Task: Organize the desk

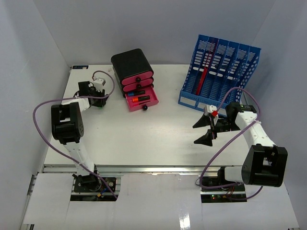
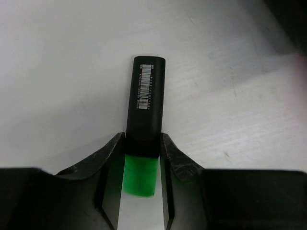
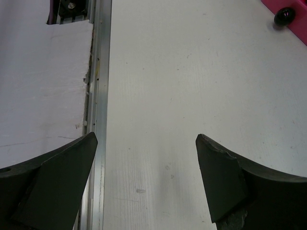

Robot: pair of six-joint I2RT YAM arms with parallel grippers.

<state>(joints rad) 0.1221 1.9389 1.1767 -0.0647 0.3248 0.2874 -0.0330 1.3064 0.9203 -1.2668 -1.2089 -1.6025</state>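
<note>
The left hand [image 2: 142,140] is clamped on the green-ended marker [image 2: 146,96] at the bench's [image 1: 144,139] far left, the right hand [image 3: 146,158] apart and empty, so the next move probably calls for a lift toward the open drawer [image 1: 142,100].

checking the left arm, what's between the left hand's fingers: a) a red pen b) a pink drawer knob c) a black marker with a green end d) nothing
c, the left wrist view shows the black marker, green at its near end, flanked by both fingers of the left hand.
</note>
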